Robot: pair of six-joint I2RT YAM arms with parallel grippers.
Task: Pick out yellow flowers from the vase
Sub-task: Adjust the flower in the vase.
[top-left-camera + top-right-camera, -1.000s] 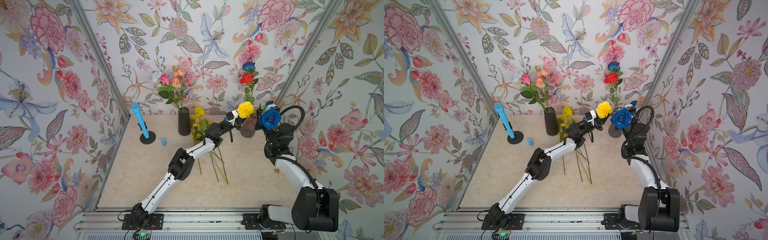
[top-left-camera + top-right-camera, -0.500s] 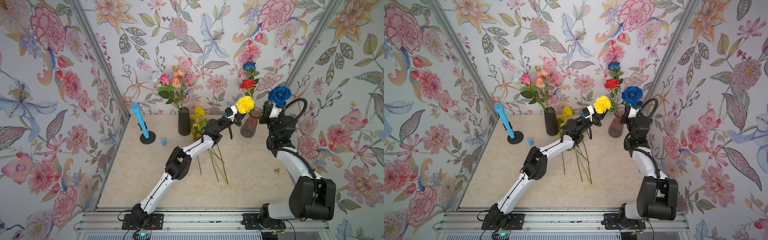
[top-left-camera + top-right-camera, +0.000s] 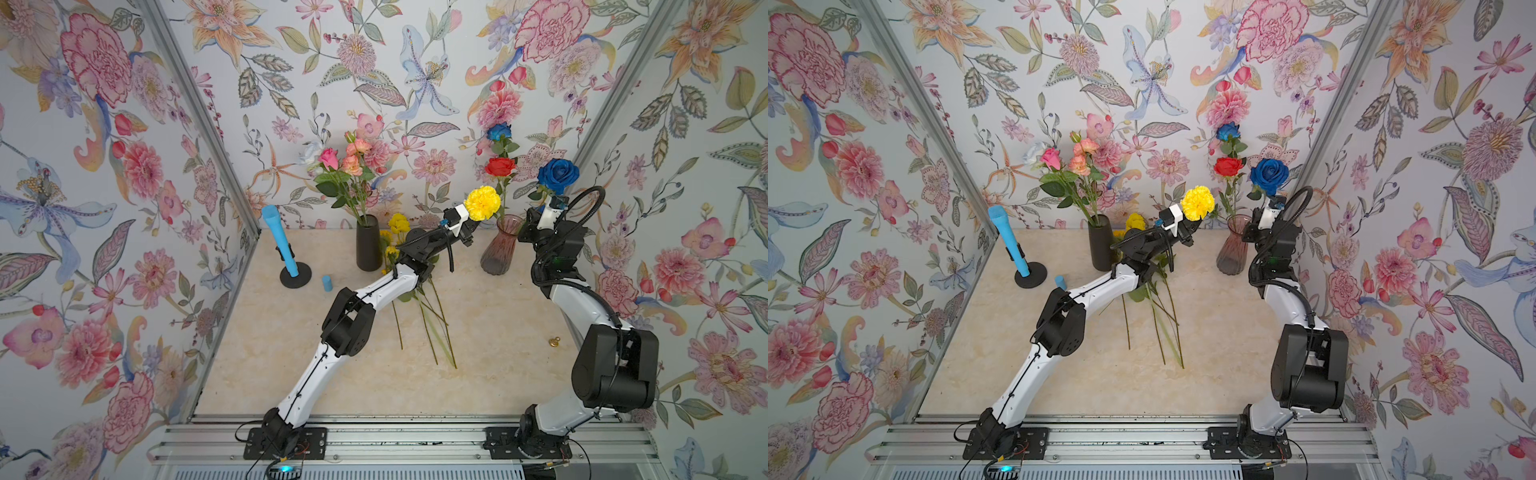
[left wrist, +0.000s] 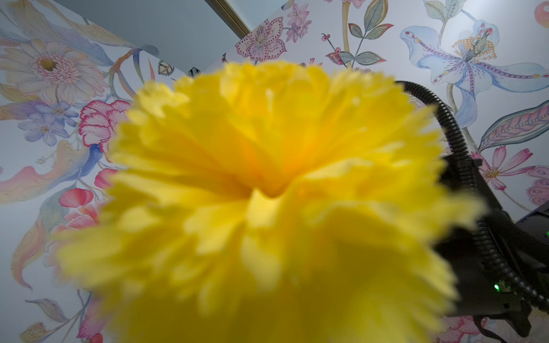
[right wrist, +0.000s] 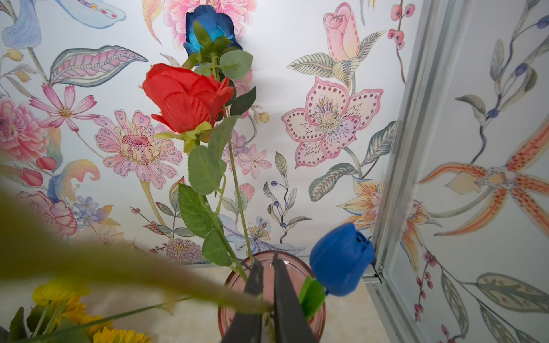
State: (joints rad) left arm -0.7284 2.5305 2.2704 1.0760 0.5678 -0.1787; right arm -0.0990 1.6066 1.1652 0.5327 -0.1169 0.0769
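A ruffled yellow flower point(image 3: 482, 203) point(image 3: 1198, 202) is held in the air left of the pink glass vase point(image 3: 500, 249) point(image 5: 298, 273), with my left gripper point(image 3: 471, 221) shut just under its bloom. The bloom point(image 4: 267, 193) fills the left wrist view and hides the jaws. My right gripper point(image 3: 550, 200) point(image 5: 267, 262) is shut on the stem of a blue rose point(image 3: 557, 175) point(image 5: 341, 261), above and right of the vase. A red rose point(image 3: 500, 166) and another blue rose point(image 3: 498, 132) stand in the vase. More yellow flowers point(image 3: 399, 223) point(image 5: 59, 294) lie on the table under my left arm.
A black vase point(image 3: 369, 245) of pink and peach roses stands at the back. A blue cone on a black base point(image 3: 286, 249) and a small blue cylinder point(image 3: 327, 282) are at the back left. A small brass piece point(image 3: 554, 342) lies by the right wall.
My right gripper has carried the blue rose from beside the vase's mouth toward the back right corner. My left gripper has raised the yellow flower slightly.
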